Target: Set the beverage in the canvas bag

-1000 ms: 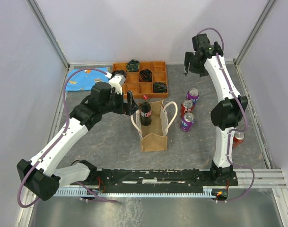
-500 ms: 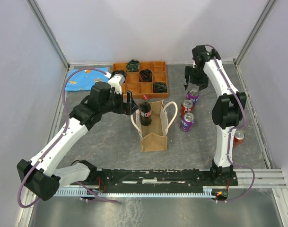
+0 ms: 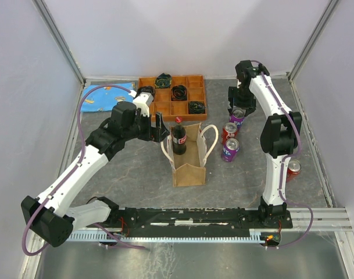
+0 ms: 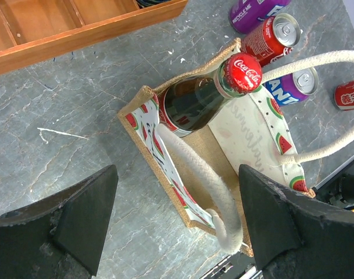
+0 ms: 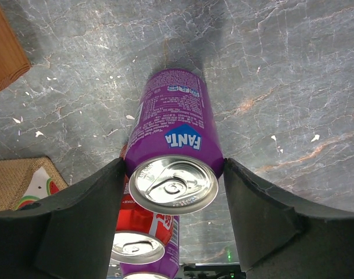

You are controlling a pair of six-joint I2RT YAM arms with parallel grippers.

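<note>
Right claw (image 5: 174, 174) straddled an upright purple Fanta can (image 5: 170, 125) on the worktop (image 5: 270, 70), its fingers against the can's sides; whether it truly gripped, I could not tell. Left claw (image 4: 177, 186) hung wide open and empty over the canvas bag (image 4: 238, 131), mid-worktop, with a cola bottle (image 4: 194, 102) standing inside.

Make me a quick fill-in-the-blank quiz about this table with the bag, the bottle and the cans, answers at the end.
1. The cap of the bottle standing in the canvas bag is ____.
2. The right gripper flanks an upright purple can branded ____.
3. The left gripper beside the bag is ____, holding nothing.
Answers: red; Fanta; open.
</note>
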